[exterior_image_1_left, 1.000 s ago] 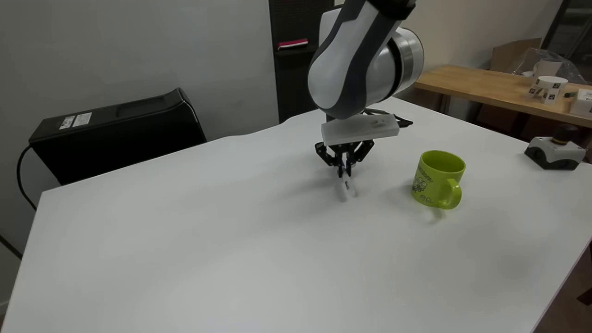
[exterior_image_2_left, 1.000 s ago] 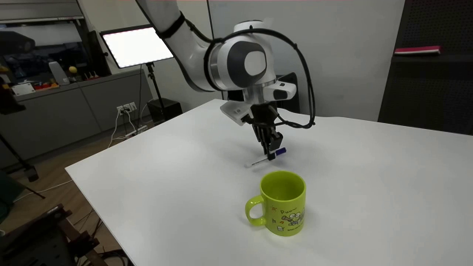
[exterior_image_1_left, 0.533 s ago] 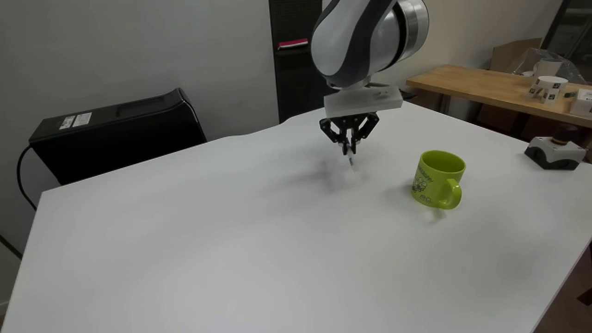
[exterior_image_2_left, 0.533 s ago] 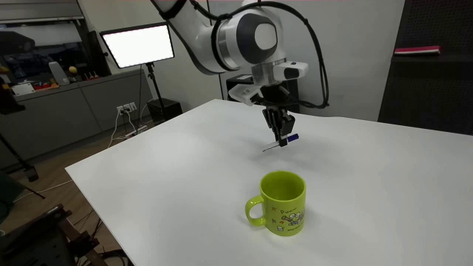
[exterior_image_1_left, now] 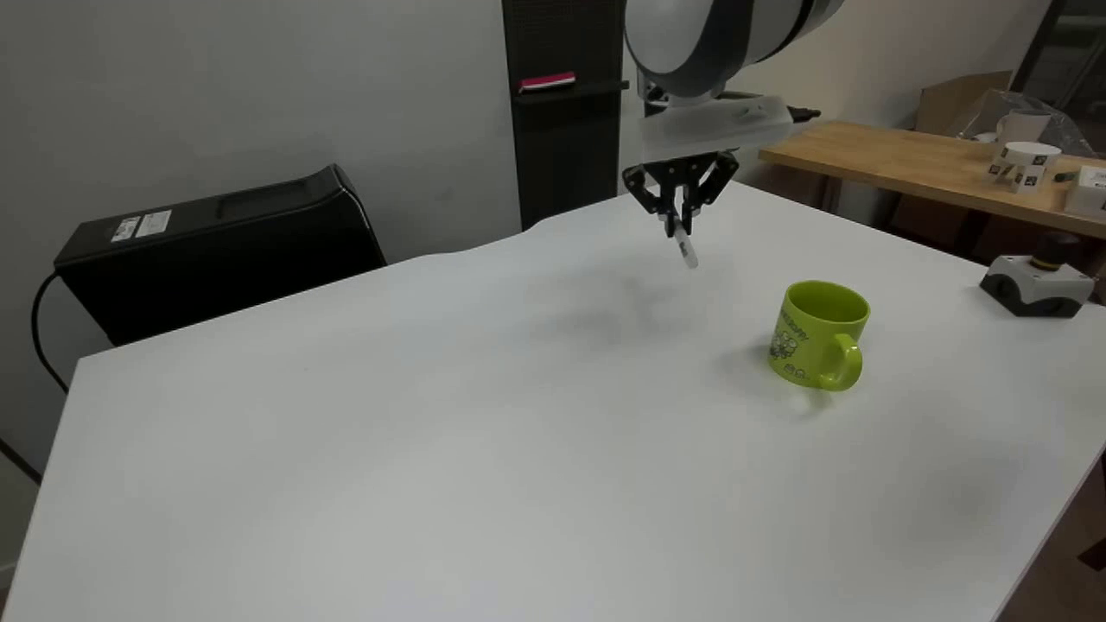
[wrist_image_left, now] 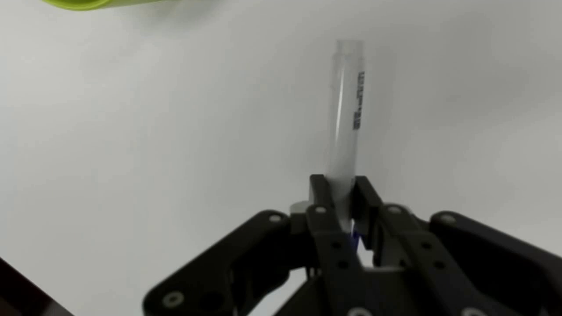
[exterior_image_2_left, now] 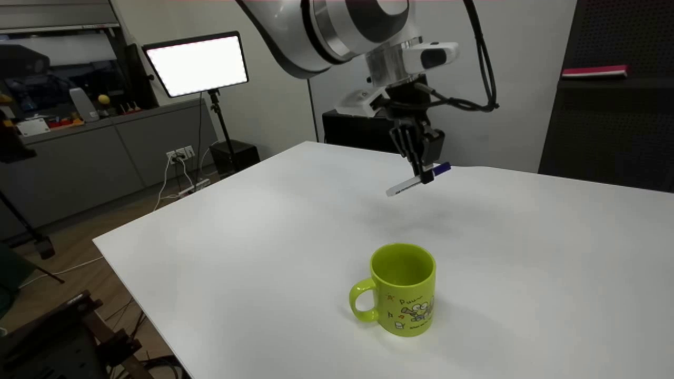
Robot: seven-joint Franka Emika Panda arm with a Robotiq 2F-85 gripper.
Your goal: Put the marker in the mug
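Observation:
A white marker with a blue cap is held in my gripper. The marker shows in both exterior views (exterior_image_1_left: 687,251) (exterior_image_2_left: 404,187) and in the wrist view (wrist_image_left: 347,105). My gripper (exterior_image_1_left: 680,226) (exterior_image_2_left: 425,177) (wrist_image_left: 340,186) is shut around the marker near its capped end. The marker is in the air above the white table, tilted, with its white end lower than the cap. A green mug (exterior_image_1_left: 804,344) (exterior_image_2_left: 403,310) stands upright on the table, apart from the gripper. Only its rim edge shows at the top left of the wrist view (wrist_image_left: 81,5).
The white table (exterior_image_1_left: 432,449) bears the mug. A grey and black box with a dark knob (exterior_image_1_left: 1032,285) sits at the table's right in an exterior view. A black case (exterior_image_1_left: 225,242) stands behind the table edge. A wooden side table (exterior_image_1_left: 899,160) is beyond.
My gripper has lifted the marker off the table and risen well above it, drifting right in both exterior views. The mug has not moved.

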